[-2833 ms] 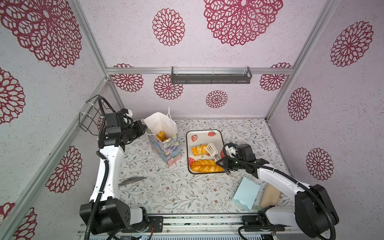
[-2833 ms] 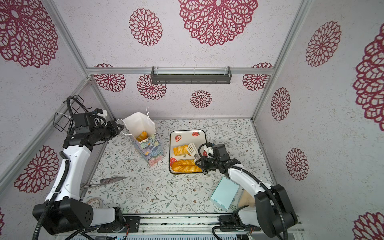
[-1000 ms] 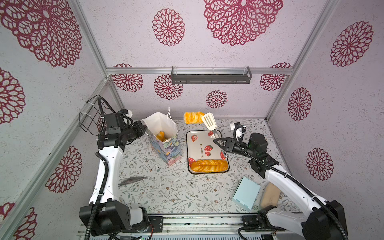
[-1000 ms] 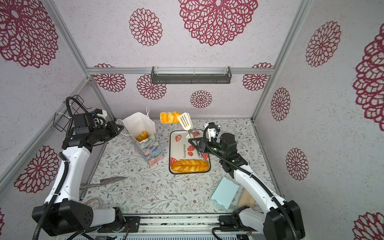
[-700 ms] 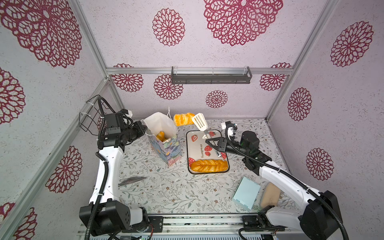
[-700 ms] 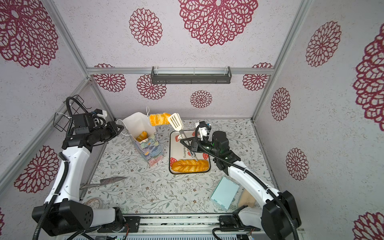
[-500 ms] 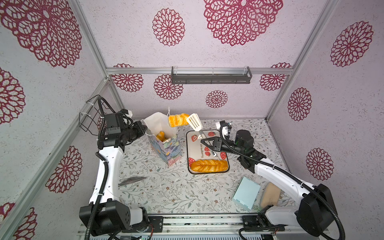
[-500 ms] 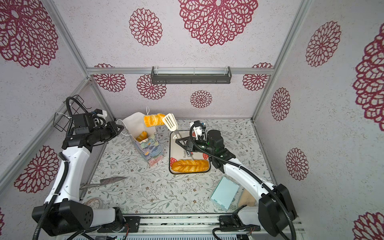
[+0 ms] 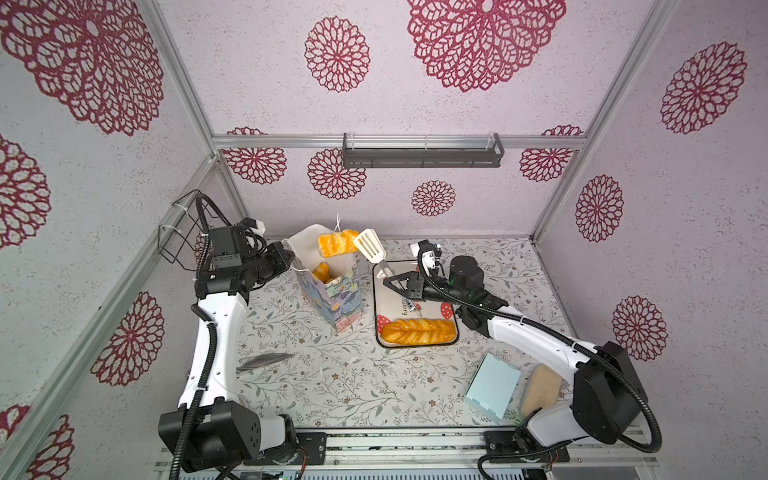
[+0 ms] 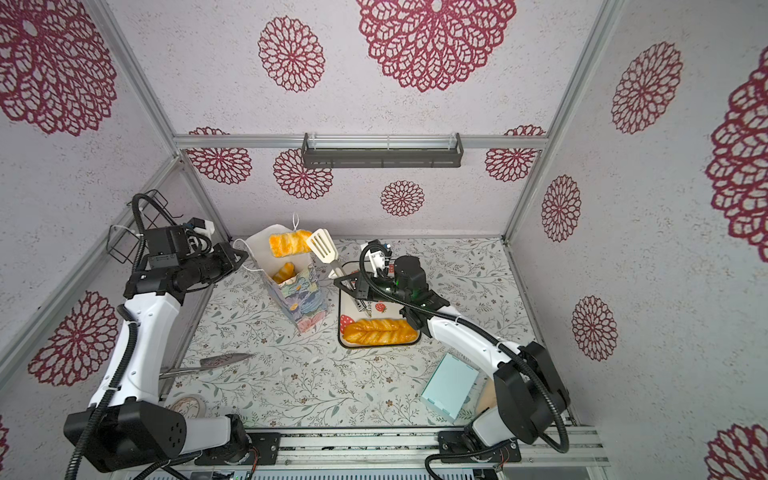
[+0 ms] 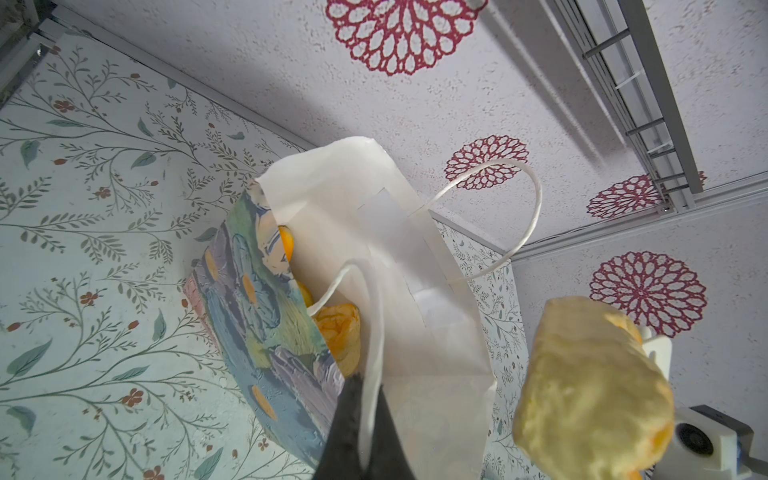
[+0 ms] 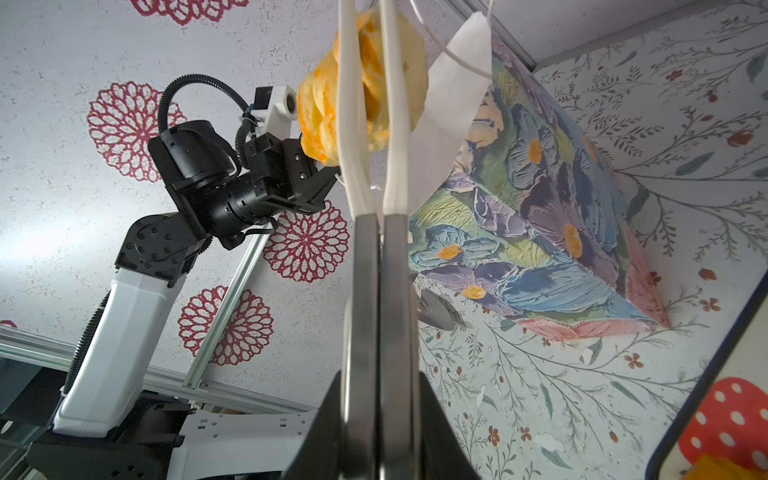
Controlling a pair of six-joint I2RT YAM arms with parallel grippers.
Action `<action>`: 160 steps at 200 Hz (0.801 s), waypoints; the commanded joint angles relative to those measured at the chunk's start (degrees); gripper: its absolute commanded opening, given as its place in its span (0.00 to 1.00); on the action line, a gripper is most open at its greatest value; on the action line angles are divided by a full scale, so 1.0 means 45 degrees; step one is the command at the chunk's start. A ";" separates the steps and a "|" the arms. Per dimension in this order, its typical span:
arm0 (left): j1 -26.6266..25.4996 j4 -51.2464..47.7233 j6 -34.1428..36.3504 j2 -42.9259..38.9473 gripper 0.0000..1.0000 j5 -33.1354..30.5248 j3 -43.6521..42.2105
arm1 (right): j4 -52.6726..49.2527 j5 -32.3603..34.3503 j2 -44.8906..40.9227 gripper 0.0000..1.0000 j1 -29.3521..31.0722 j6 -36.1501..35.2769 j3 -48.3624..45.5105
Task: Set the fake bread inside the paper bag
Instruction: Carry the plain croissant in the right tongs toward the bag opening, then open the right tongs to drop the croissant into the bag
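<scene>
paper bag (image 9: 332, 291) stands at the back left of the counter (image 9: 332, 386), mouth open, just beside the tray (image 9: 388, 305) with a thin strip of counter between them; the back wall is near behind it. the front half of the counter is mostly open, with a metal blade (image 9: 262, 360) at left and a light blue box (image 9: 492, 386) and a tan board at right front. right gripper (image 9: 401, 284) is clamped tight on the tongs (image 9: 371, 246), which squeeze one bread roll (image 9: 336, 244) in the air over the bag mouth, by its far rim. left gripper (image 9: 286, 259) is closed on the cord handle (image 11: 376, 332) at the bag's left rim. half a second back the roll hung over the bag's tray-side edge; now it is further in over the mouth. earlier still it lay on the tray, where the braided loaf (image 9: 417, 331) now lies alone. left gripper has not moved. left wrist view shows the cord pinched and the rolls in the bag (image 11: 340, 332). right wrist view shows the tong arms pressed together. only the top views show the box.
</scene>
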 commanded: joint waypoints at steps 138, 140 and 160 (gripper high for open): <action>-0.0048 -0.0077 0.0177 -0.0372 0.02 0.0269 -0.0287 | 0.1447 -0.0341 0.0471 0.37 0.0267 0.0353 0.0812; -0.0055 -0.0073 0.0172 -0.0371 0.02 0.0281 -0.0281 | 0.1423 -0.0332 0.0452 0.37 0.0267 0.0332 0.0815; -0.0058 -0.0041 0.0160 -0.0381 0.02 0.0294 -0.0269 | 0.1006 -0.0303 0.0300 0.37 0.0267 0.0061 0.0911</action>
